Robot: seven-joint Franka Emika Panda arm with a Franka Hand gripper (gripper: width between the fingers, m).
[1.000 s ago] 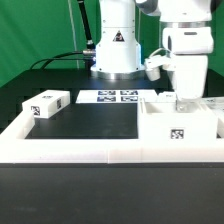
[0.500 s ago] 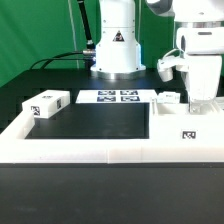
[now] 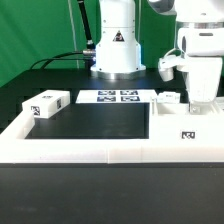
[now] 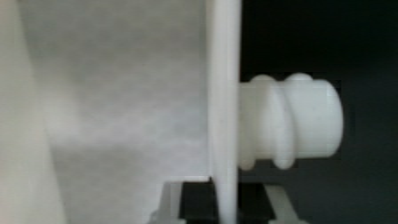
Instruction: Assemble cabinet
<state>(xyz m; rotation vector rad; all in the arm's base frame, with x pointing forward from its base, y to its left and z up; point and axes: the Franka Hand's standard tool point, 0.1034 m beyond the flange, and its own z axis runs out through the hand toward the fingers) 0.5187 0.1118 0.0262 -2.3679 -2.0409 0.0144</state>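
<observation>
The cabinet body (image 3: 186, 127), an open white box with a tag on its front, stands at the exterior view's right inside the border rail's corner. My gripper (image 3: 197, 102) reaches down onto its far wall. In the wrist view the gripper (image 4: 226, 206) is shut on that thin white wall (image 4: 224, 90), seen edge-on between the dark fingers (image 4: 267, 205). A ribbed white knob (image 4: 295, 118) sticks out from one side of the wall. A loose white block (image 3: 46, 103) with a tag lies at the exterior view's left.
The marker board (image 3: 119, 97) lies at the back by the robot base. A low white border rail (image 3: 90, 150) runs along the front and sides of the black table. A green backdrop stands behind.
My gripper and the cabinet body moved toward the exterior view's right, up against the rail's corner, then stayed still over the last half second.
</observation>
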